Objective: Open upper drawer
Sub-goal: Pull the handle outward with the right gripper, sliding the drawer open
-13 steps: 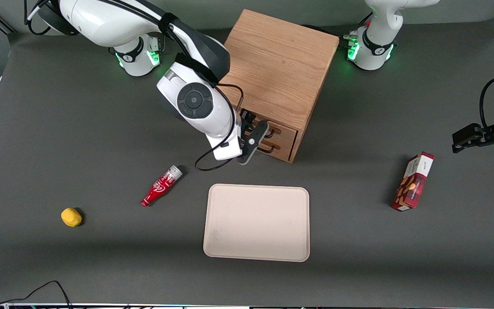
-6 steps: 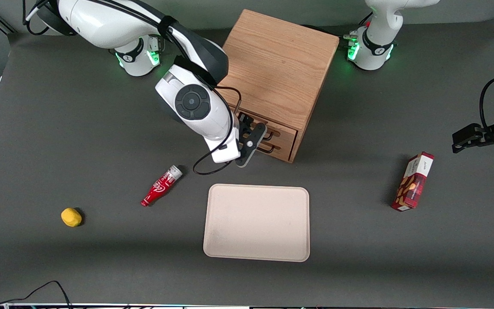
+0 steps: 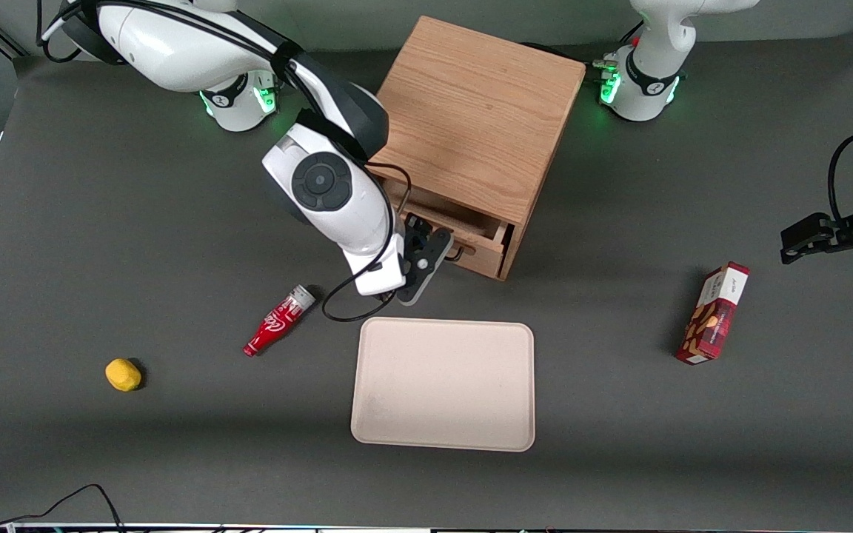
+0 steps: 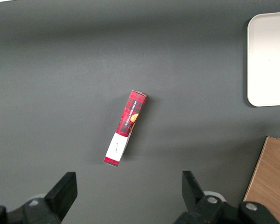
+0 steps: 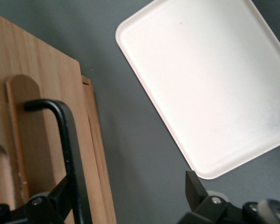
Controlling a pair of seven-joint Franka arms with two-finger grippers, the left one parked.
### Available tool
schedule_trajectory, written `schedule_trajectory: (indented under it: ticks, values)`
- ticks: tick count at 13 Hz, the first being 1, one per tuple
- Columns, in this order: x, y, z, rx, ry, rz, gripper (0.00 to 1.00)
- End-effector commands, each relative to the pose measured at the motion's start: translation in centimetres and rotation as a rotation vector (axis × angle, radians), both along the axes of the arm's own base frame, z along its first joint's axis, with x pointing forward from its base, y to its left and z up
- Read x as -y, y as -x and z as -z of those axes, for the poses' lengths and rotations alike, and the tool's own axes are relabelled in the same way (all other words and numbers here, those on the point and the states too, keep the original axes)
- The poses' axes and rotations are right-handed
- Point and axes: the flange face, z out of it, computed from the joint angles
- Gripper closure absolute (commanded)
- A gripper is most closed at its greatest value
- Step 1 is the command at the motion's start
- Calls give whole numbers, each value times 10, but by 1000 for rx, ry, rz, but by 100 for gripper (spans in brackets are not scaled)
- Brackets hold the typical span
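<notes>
So the shallow light-oak upper drawer [image 3: 463, 226] with the thin black wire handle [image 5: 67, 140] has just slid out a bit from the oak cabinet [image 3: 474, 118]. A moment ago its front sat flush with the cabinet face, and now there's a dark gap showing the inside. My read is the opening is underway but nowhere near done.

The right arm's pincer [image 3: 434, 248] is right at the cabinet front and has backed toward the tray along with the drawer. It's hooked on that handle, and it isn't clamped on the wire, the fingers are wide open in the wrist view.

Nearer the camera than the cabinet sits the cream rectangular plastic tray [image 3: 443, 383] on the dark grey desk [image 3: 101, 222]. It hasn't moved.
</notes>
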Motion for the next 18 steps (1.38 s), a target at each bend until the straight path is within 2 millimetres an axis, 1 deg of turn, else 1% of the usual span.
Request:
schedule_trajectory:
  ticks: [1, 2, 4, 6, 7, 10, 12, 14, 16, 18]
  values:
    - [26, -26, 3, 47, 2, -23, 0]
    - [36, -33, 2, 52, 2, -22, 0]
    - [52, -51, -6, 77, -8, -17, 0]
    - [58, -58, -10, 92, -10, -11, 0]
    - [68, -66, -12, 102, -5, 4, 0]
    - [86, -80, -16, 119, -8, 7, 0]
    - [88, -87, -12, 122, -13, -1, 0]
    - [93, -94, -13, 131, -22, 6, 0]
    - [95, -99, -8, 131, -23, 11, 0]
    - [109, -111, -8, 164, -19, 40, 0]
